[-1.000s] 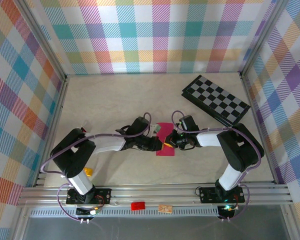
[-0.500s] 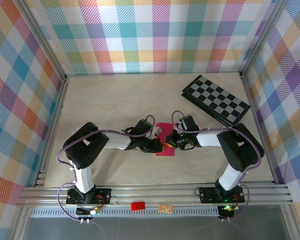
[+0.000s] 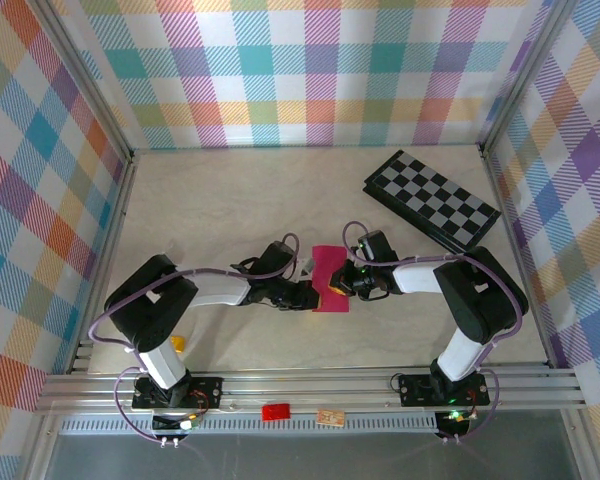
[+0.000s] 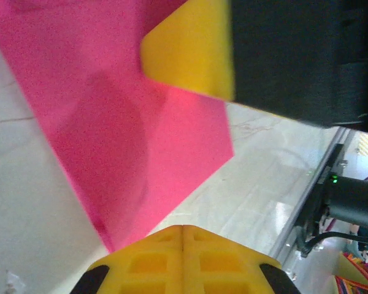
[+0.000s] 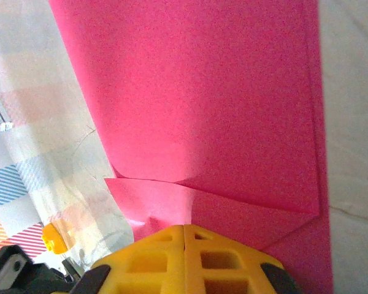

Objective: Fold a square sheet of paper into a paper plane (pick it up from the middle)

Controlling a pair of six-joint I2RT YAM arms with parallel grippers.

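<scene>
We see the partly folded pink sheet of paper (image 3: 330, 262) lying mid-table, left of and nearer than the checkerboard (image 3: 432, 199), with our left gripper (image 3: 313, 294) and right gripper (image 3: 340, 288) both closed tight at it.

The magenta-pink square sheet of paper (image 3: 330, 262) lies mid-table (image 3: 230, 200), folded into a narrow, layered rectangle.

A thin, matte magenta-pink paper sheet (image 3: 329, 264) lies on the beige tabletop (image 3: 230, 200), partly beneath the left hand (image 3: 308, 294) and the right hand (image 3: 340, 287).
</scene>
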